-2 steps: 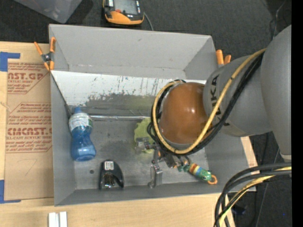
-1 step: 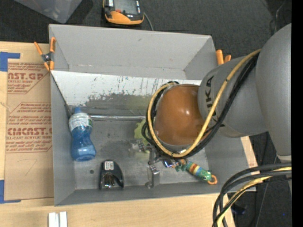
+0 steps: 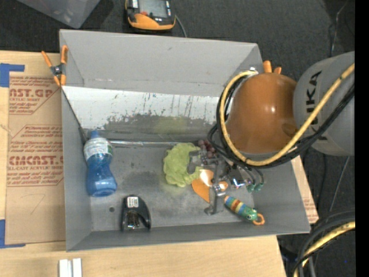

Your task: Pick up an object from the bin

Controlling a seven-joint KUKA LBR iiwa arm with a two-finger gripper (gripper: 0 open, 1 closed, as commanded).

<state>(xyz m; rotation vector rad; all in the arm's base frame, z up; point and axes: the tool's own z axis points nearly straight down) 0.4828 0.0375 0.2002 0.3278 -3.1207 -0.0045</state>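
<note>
My gripper (image 3: 203, 183) is low in the bin's right half, under the arm's orange dome, and stands open. One finger (image 3: 194, 165) rests at the edge of a yellow-green crumpled soft thing (image 3: 179, 163). The other finger (image 3: 213, 204) points toward the bin's front. Between the two lies a small flat orange piece (image 3: 200, 191), not clamped. Just right of the front finger lies a striped, many-coloured toy stick with an orange ring at its end (image 3: 245, 211).
A blue plastic bottle with a blue cap end (image 3: 98, 166) lies along the left wall. A small black tape-measure-like thing with a white label (image 3: 134, 214) sits at the front left. The arm and its cables cover the bin's right side.
</note>
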